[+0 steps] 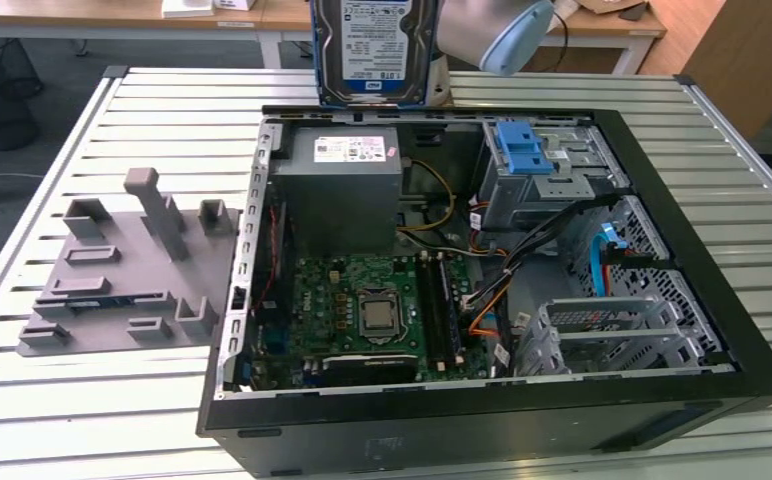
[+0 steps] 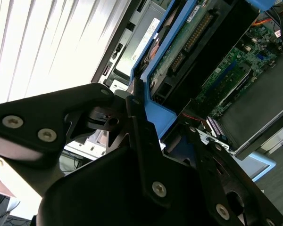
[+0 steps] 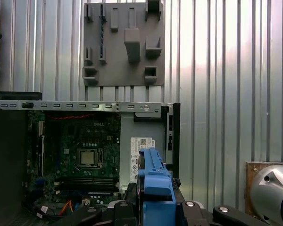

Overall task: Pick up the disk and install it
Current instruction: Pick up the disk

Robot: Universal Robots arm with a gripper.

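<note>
Ribbed metal tabletop (image 1: 159,130) is occupied by an open computer case (image 1: 493,430) and a grey fixture plate (image 1: 106,280); wooden desks (image 1: 119,15) are seen behind. The disk (image 1: 370,50) is held upright above the case's far edge, clamped by its blue carrier in the gripper (image 3: 155,207).
</note>
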